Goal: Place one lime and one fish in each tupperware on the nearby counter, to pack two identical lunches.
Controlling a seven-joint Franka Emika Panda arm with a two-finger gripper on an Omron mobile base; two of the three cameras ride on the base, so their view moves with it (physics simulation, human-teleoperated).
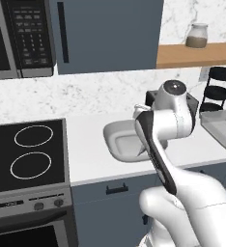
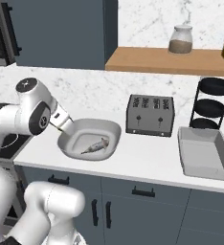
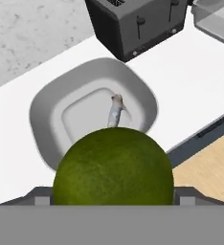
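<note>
While jaws grip a lime (image 3: 114, 167), arm bent above fish-holding tupperware (image 2: 113, 130)

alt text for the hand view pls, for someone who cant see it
A green lime fills the lower middle of the hand view, held in the gripper above a light grey tupperware that already has a small pale fish in it. The tub sits on a white counter, with a dark toaster beyond it and a second tub's corner at top right.
</note>
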